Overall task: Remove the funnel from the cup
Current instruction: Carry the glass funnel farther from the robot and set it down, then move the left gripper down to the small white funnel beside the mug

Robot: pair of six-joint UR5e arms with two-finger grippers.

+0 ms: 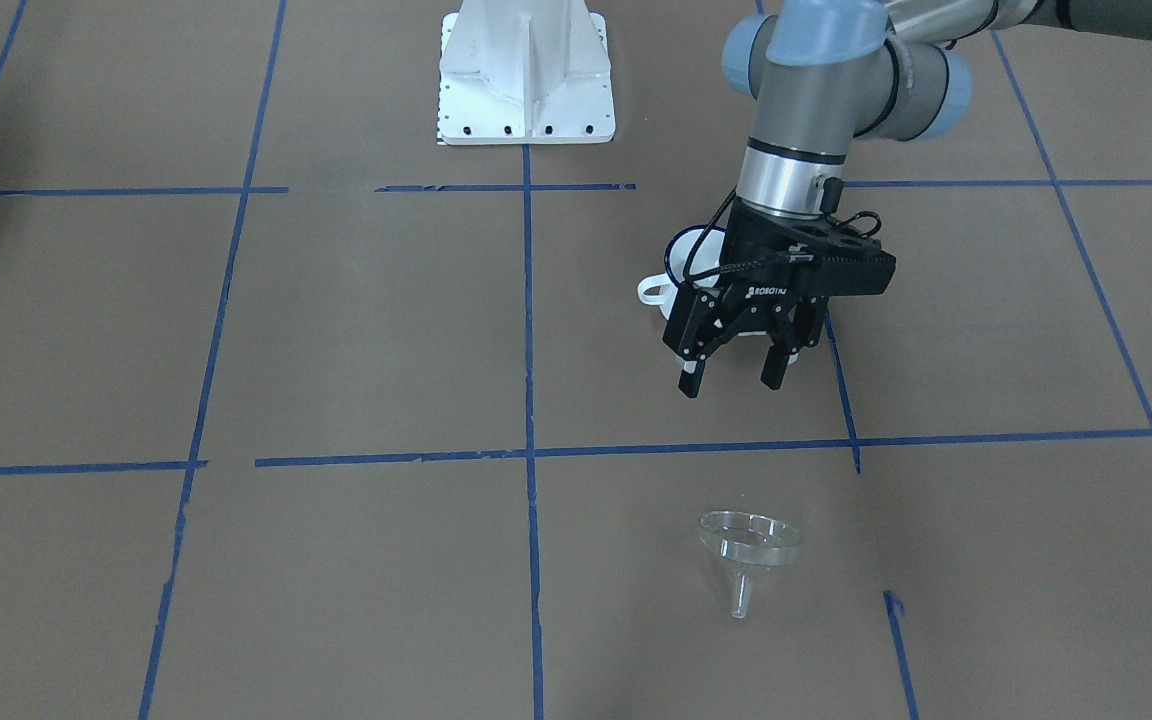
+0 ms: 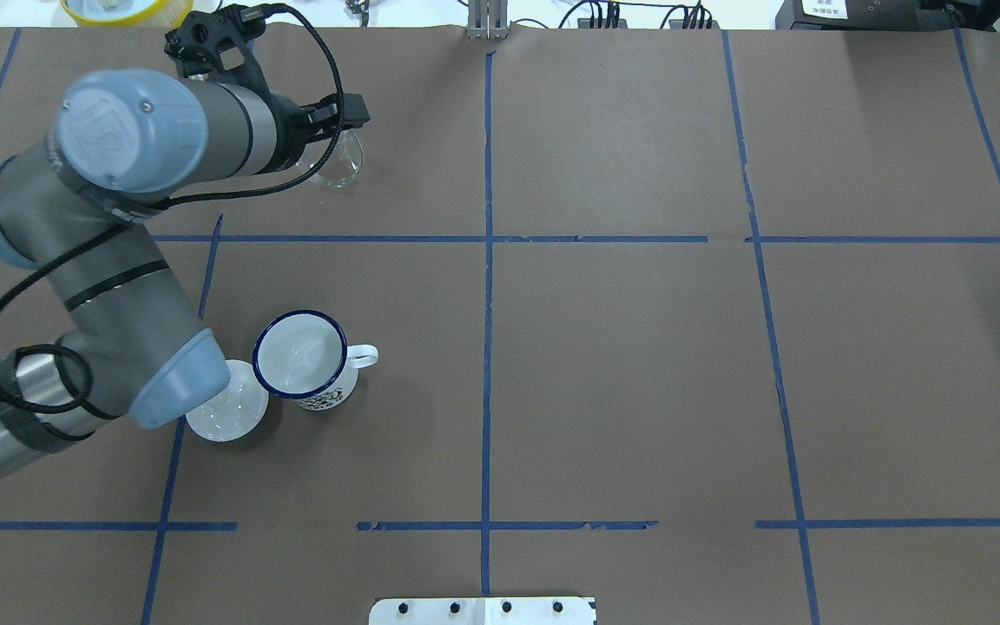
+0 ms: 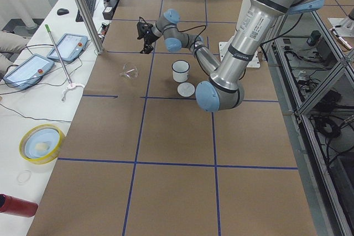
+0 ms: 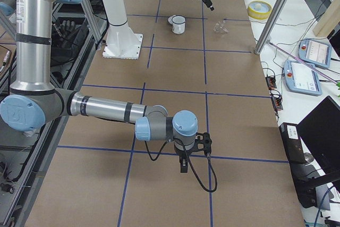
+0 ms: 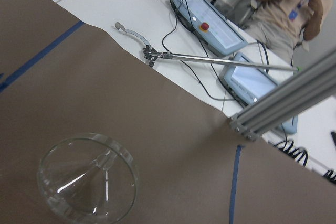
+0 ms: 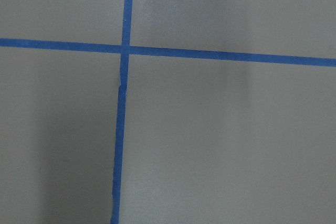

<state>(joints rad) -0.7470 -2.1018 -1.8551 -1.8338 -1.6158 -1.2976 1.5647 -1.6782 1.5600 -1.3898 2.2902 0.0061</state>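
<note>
The clear funnel [image 1: 748, 555] lies on its side on the brown table, outside the cup; it also shows in the overhead view [image 2: 339, 161] and the left wrist view [image 5: 86, 182]. The white mug with a dark blue rim [image 2: 300, 356] stands upright and empty, its handle [image 1: 651, 290] showing beside my left gripper. My left gripper [image 1: 731, 378] is open and empty, held above the table between the mug and the funnel. My right gripper [image 4: 183, 167] shows only in the exterior right view, far from both; it is open.
A white round lid [image 2: 226, 412] lies next to the mug, partly under my left arm. The white robot base [image 1: 526, 75] stands at the table's robot side. A metal post [image 3: 83, 12], tablets and a yellow bowl [image 3: 40, 142] are on the side bench.
</note>
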